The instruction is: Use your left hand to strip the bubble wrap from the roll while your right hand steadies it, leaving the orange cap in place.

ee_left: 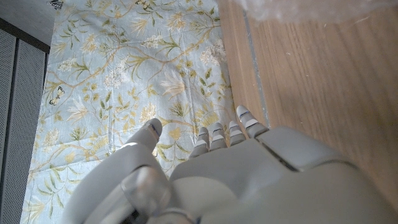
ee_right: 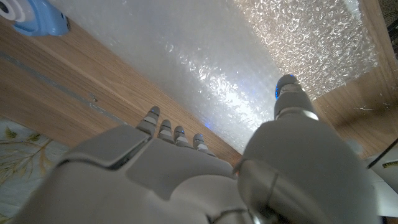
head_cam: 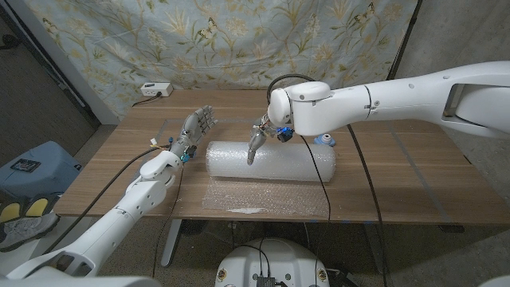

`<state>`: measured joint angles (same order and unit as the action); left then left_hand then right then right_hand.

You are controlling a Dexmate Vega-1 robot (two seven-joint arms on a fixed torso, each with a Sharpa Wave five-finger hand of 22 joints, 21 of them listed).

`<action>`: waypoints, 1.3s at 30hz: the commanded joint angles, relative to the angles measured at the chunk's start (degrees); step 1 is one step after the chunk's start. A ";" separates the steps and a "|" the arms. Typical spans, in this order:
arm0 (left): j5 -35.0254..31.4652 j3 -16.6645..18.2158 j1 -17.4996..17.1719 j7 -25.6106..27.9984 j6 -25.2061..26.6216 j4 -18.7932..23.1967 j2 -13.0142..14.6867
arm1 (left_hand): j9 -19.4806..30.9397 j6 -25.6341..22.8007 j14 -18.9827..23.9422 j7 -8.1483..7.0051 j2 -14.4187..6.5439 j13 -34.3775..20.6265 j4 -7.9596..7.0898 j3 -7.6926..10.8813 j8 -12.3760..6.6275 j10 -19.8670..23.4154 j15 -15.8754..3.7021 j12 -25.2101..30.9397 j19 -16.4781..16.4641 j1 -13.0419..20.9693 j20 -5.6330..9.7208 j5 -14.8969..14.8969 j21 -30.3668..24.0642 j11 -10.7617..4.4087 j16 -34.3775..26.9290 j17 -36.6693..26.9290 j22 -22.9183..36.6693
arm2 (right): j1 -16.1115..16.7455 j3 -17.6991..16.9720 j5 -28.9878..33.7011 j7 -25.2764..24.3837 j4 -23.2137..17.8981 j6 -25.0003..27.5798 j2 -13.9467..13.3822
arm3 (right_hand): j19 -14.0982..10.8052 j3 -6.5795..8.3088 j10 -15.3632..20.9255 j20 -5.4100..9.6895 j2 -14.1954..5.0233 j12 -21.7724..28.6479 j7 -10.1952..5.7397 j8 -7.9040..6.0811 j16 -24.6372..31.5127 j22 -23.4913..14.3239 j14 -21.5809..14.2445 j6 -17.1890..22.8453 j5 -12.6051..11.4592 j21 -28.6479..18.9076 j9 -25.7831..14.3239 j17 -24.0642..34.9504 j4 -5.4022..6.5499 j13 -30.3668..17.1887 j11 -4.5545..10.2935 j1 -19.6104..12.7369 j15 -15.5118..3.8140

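1. Lying on the wooden table [head_cam: 398, 171], the roll [head_cam: 271, 161] wrapped in bubble wrap sits across the middle, with a loose sheet of bubble wrap [head_cam: 263, 198] spread flat on the near side of it.
2. The right hand [head_cam: 256, 143] hovers open above the roll near its left end; the right wrist view shows the fingers [ee_right: 168, 132] pointing down at the roll's far side with the thumb over the wrap. It is neither pressing nor clasping, fingers loosely apart.
3. The left hand [head_cam: 198, 126] is raised just left of the roll, apart from it, fingers spread wide and holding nothing.
4. A small blue and white object [head_cam: 323, 140] lies just beyond the roll, to the right of the right hand.
5. Farther back, a white power strip [head_cam: 155, 89] sits at the table's far edge, before a floral curtain [head_cam: 239, 40].
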<state>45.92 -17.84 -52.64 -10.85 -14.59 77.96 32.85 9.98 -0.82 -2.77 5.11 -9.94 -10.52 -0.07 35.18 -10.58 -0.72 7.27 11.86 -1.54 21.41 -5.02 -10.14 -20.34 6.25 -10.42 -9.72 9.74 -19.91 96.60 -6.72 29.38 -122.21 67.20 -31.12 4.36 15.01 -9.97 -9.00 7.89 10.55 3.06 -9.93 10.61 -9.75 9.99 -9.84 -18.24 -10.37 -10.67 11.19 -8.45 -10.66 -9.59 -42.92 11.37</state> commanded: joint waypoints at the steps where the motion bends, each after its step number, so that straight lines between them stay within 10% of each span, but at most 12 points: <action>1: 0.00 -0.30 0.46 0.04 1.11 -0.10 0.06 | 0.28 -0.38 0.29 0.06 -0.31 -0.31 0.01 0.29 -0.09 0.12 0.43 0.00 -0.39 0.02 0.03 -0.10 0.07 0.33 -0.13 -0.23 0.20 | -1.02 3.06 0.68 -0.26 1.90 0.68 2.01 | 0.02 -0.46 -18.68 -0.04 0.06 -0.14 0.05 -0.24 0.31 -0.08 11.81 -23.26 -0.55 -0.39 -0.04 0.13 0.14 -0.05 0.04 -0.50 0.09; 39: 0.26 -0.33 0.35 -0.59 2.23 0.06 0.77 | 0.31 -1.76 0.46 0.39 -0.43 -0.33 0.26 0.33 -0.35 0.38 0.51 0.05 -0.82 0.20 0.01 -0.15 0.83 0.66 -0.15 -0.19 0.23 | 2.03 4.50 0.55 -3.06 4.07 -0.60 1.67 | -1.25 -3.20 -19.27 -1.50 -0.06 0.31 -0.79 -0.65 0.78 -0.08 11.61 -24.25 -2.28 -0.78 -0.03 0.24 1.58 0.06 -0.23 0.44 0.29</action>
<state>46.18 -18.24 -52.10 -11.72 -12.53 77.77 33.61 9.98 -2.06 -2.55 5.33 -9.94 -10.52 -0.08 35.17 -10.86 -0.51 7.48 11.86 -1.95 21.41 -4.80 -10.14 -19.70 6.45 -10.42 -9.72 9.74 -18.94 101.02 -6.43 26.11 -118.74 67.40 -29.29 3.31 12.24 -9.97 -10.04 7.89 10.55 2.44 -10.17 10.83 -9.74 10.00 -9.84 -20.14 -10.82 -10.67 11.34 -6.95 -10.67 -9.59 -42.91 11.37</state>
